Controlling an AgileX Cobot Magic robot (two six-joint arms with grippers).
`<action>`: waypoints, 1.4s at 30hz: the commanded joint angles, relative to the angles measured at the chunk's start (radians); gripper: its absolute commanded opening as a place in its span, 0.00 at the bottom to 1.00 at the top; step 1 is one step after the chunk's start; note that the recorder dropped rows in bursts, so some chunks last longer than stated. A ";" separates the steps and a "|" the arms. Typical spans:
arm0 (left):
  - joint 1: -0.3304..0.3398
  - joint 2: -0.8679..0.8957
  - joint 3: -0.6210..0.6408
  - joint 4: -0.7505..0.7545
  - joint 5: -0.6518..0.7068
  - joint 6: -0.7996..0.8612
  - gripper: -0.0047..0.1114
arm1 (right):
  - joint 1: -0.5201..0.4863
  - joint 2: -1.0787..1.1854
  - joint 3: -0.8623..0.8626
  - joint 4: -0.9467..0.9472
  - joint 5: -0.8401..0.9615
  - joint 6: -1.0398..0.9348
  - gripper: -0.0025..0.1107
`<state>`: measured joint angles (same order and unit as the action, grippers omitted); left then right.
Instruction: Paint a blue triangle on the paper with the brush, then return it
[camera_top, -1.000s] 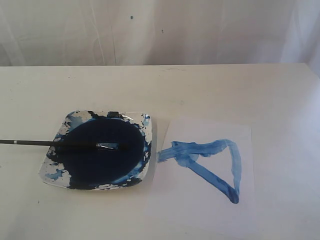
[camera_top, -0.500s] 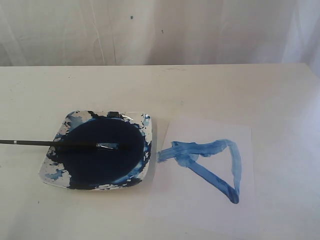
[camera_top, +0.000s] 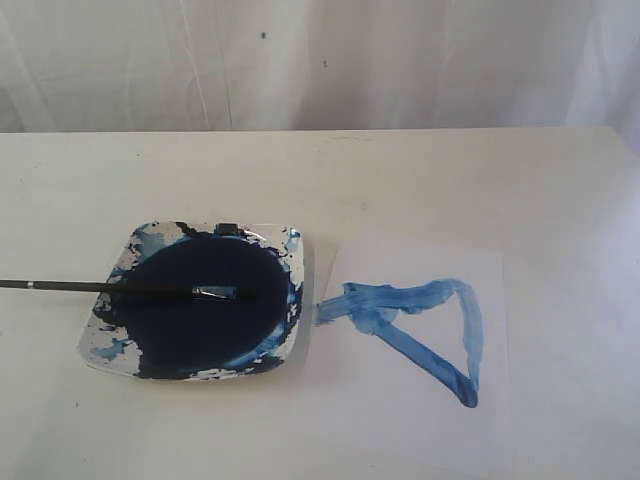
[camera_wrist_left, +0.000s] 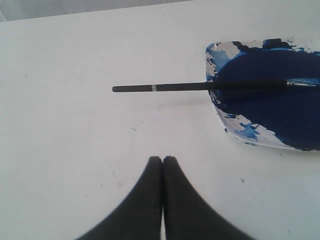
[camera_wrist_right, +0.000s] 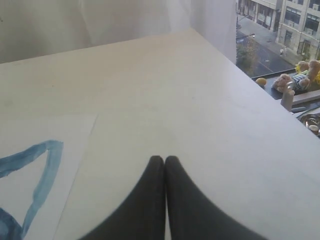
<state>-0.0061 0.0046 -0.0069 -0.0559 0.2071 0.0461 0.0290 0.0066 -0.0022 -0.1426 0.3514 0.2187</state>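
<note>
Bright, soft daylight everywhere; the table (camera_top: 450, 180) nearly blows out, so the paper (camera_top: 420, 400) barely shows. Only faint shadows beside the dish (camera_top: 292, 240). Small glint on the wet paint (camera_top: 200, 330). Exterior view is soft and blocky; left gripper (camera_wrist_left: 162, 159) and right gripper (camera_wrist_right: 164, 158) look fuzzy up close.

A triangle (camera_top: 400, 298) of 3 uneven blue strokes, pale and streaky in places and darkest navy at its lower corner, marks a white paper (camera_top: 400, 400) slightly brighter than the off-white table (camera_top: 300, 170). The dish (camera_top: 108, 345) shows a white rim splattered with light and dark blue around a navy pool of paint (camera_top: 200, 325). The brush (camera_top: 100, 287) has a black handle with 1 thin pale band and a silvery ferrule. The left gripper (camera_wrist_left: 162, 160) and right gripper (camera_wrist_right: 164, 159) are plain black; the curtain (camera_top: 300, 60) is white.
</note>
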 joint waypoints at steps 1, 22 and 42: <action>-0.006 -0.005 0.007 -0.012 -0.006 -0.001 0.04 | 0.061 -0.007 0.002 -0.010 -0.003 -0.006 0.02; -0.006 -0.005 0.007 -0.012 -0.006 0.001 0.04 | 0.160 -0.007 0.002 0.022 -0.004 -0.006 0.02; -0.006 -0.005 0.007 -0.012 -0.006 0.001 0.04 | 0.160 -0.007 0.002 0.167 -0.008 -0.006 0.02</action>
<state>-0.0061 0.0046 -0.0069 -0.0559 0.2055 0.0461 0.1864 0.0066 -0.0022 0.0228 0.3532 0.2187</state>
